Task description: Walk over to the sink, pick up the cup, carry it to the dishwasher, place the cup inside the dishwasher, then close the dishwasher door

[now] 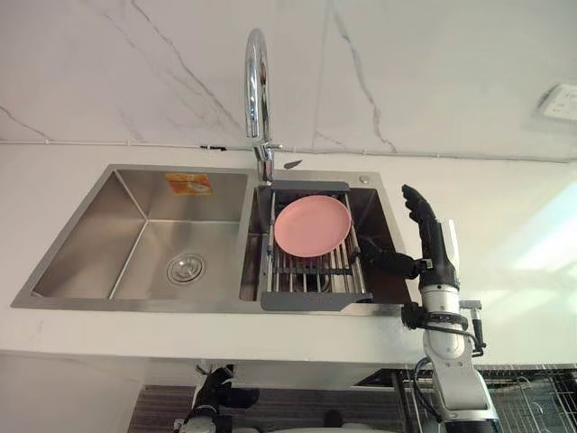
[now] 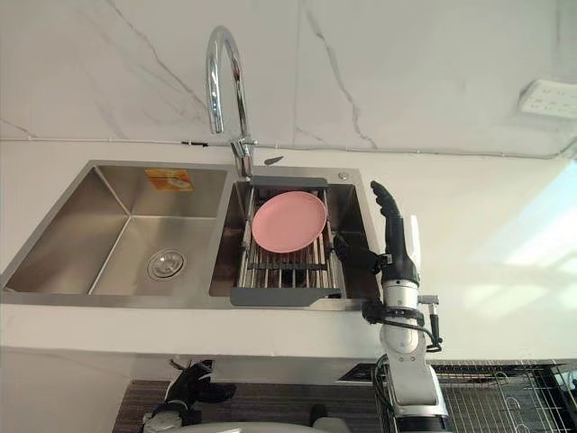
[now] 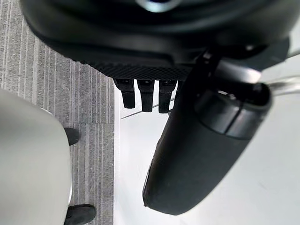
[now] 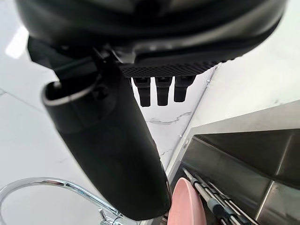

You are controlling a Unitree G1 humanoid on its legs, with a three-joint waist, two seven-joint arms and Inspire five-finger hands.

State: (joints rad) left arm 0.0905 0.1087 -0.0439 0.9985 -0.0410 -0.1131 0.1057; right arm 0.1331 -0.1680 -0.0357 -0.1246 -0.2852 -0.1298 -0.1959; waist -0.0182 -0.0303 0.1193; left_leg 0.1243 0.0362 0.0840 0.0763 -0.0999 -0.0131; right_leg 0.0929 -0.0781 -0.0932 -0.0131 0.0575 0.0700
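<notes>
My right hand [image 1: 431,236] is raised over the counter at the right rim of the sink [image 1: 108,236], open, fingers straight up and thumb [image 1: 388,262] stretched toward the right basin. A pale upright strip [image 1: 452,242], the hand's own white back shell, shows at that hand's right edge. In the right wrist view the straight fingers [image 4: 162,91] point at the marble wall, with nothing held. My left hand [image 1: 214,393] hangs low below the counter edge, open, with its fingers [image 3: 146,96] over the floor.
A pink plate [image 1: 312,225] lies on a grey drying rack [image 1: 311,271] across the right basin. The left basin has a drain [image 1: 185,268]. A chrome tap [image 1: 258,90] arches over the middle. A wire basket [image 1: 534,397] shows at lower right. A wall socket [image 1: 561,101] sits upper right.
</notes>
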